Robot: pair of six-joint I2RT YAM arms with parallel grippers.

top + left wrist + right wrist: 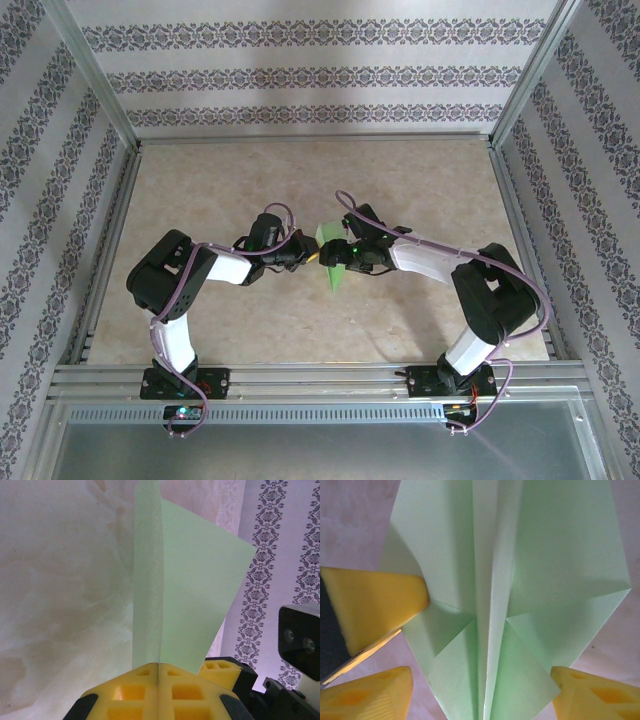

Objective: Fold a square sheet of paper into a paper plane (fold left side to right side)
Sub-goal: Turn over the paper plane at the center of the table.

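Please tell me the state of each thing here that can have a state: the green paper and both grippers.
paper plane: folded, with a centre crease and layered flaps, pinched at one edge.
left gripper: shut on the paper plane.
right gripper: open, one finger on each side of the paper plane.

Pale wallpaper [300, 55] with dark floral bands lined three sides. The bench [250, 180] had a beige marbled top, framed by aluminium rails [320, 375], softly lit.
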